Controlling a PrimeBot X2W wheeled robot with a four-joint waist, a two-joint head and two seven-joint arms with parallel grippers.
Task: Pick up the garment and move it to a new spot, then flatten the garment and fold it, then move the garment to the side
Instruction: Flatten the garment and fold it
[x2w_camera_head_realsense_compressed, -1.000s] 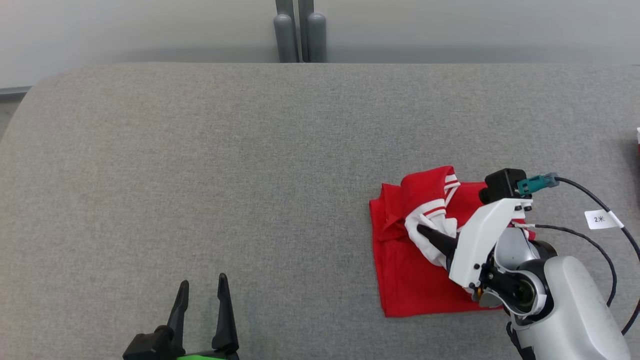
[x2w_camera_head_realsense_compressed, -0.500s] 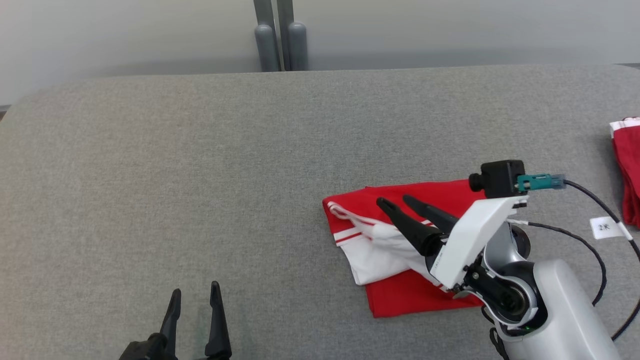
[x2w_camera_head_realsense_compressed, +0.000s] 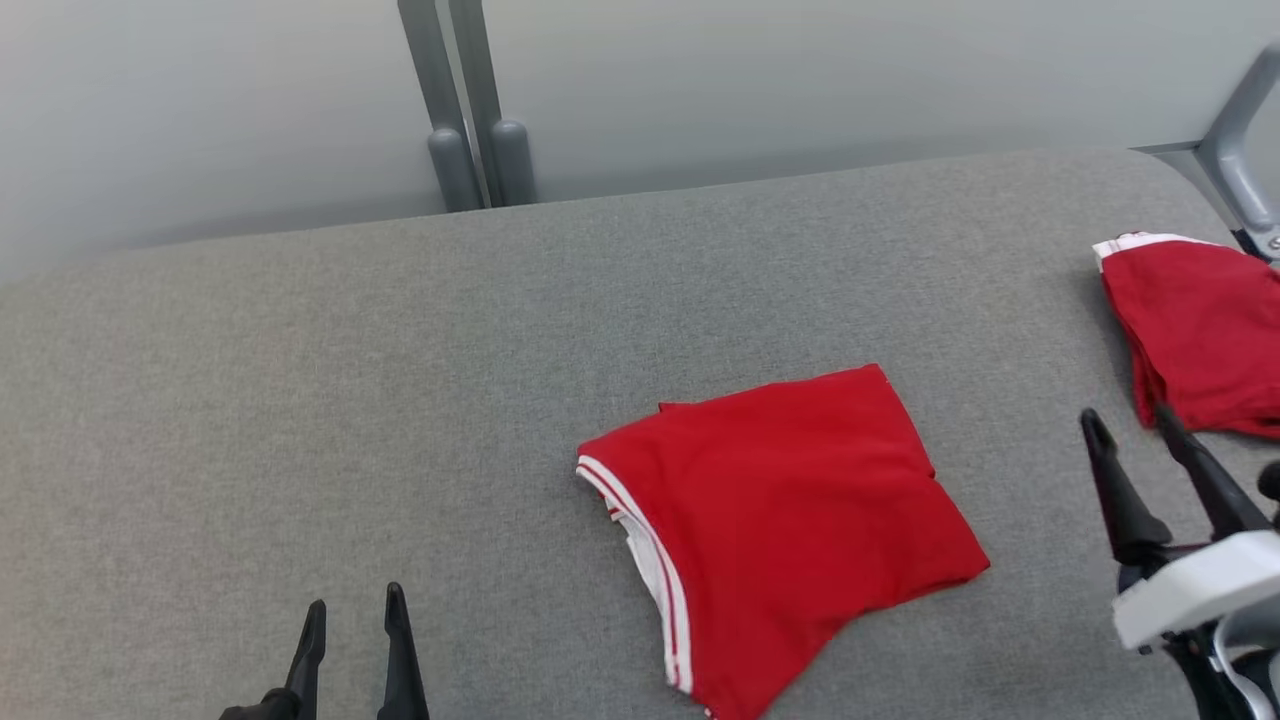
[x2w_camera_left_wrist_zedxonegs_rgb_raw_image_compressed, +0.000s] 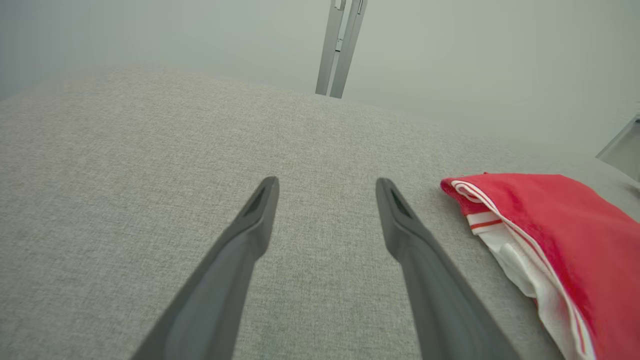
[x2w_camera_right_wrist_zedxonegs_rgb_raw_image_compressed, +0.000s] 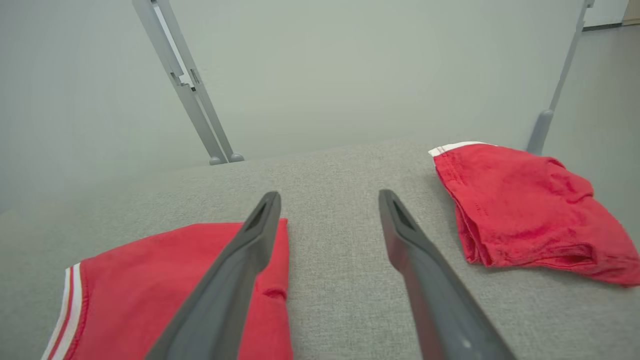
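Observation:
The garment (x2w_camera_head_realsense_compressed: 790, 510) is red with white striped trim and lies folded into a rough square on the grey table. It also shows at the right of the left wrist view (x2w_camera_left_wrist_zedxonegs_rgb_raw_image_compressed: 555, 240) and at the lower left of the right wrist view (x2w_camera_right_wrist_zedxonegs_rgb_raw_image_compressed: 165, 280). My right gripper (x2w_camera_head_realsense_compressed: 1130, 425) (x2w_camera_right_wrist_zedxonegs_rgb_raw_image_compressed: 327, 200) stands open to the right of the garment, apart from it, with nothing between its fingers. My left gripper (x2w_camera_head_realsense_compressed: 350, 605) (x2w_camera_left_wrist_zedxonegs_rgb_raw_image_compressed: 325, 187) is open near the table's front left, well away from the garment.
A second red garment (x2w_camera_head_realsense_compressed: 1195, 335) (x2w_camera_right_wrist_zedxonegs_rgb_raw_image_compressed: 520, 210) lies bunched at the table's far right edge. Grey metal posts (x2w_camera_head_realsense_compressed: 465, 150) rise behind the table's (x2w_camera_head_realsense_compressed: 300, 400) back edge, and another metal frame leg (x2w_camera_head_realsense_compressed: 1235, 150) stands at the right corner.
My right gripper opened, let go of the garment and drew back to the right. The garment's top flap now lies flat. The head camera has shifted too.

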